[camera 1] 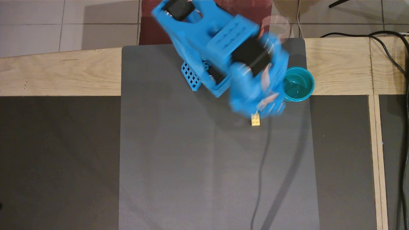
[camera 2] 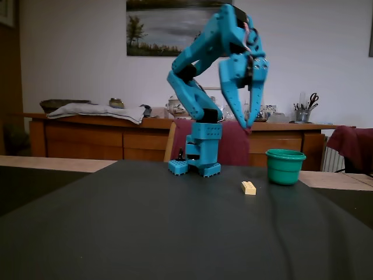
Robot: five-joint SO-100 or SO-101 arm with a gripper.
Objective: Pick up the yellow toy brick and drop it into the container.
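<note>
Blue blurry arm (camera 1: pixel 223 48) hides part of the yellow toy brick (camera 1: pixel 255 120) and container (camera 1: pixel 298 84) from overhead, while the fixed view shows both clear, gripper (camera 2: pixel 247 122) closed empty above.

Dim fixed view; overhead evenly lit, the arm (camera 1: pixel 243 64) motion-blurred, perhaps glare inside the container (camera 1: pixel 297 84).

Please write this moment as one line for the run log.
phase: approach | end effector: closed, empty, raised above mat | yellow toy brick: on mat, untouched | container: upright, beside brick
</note>
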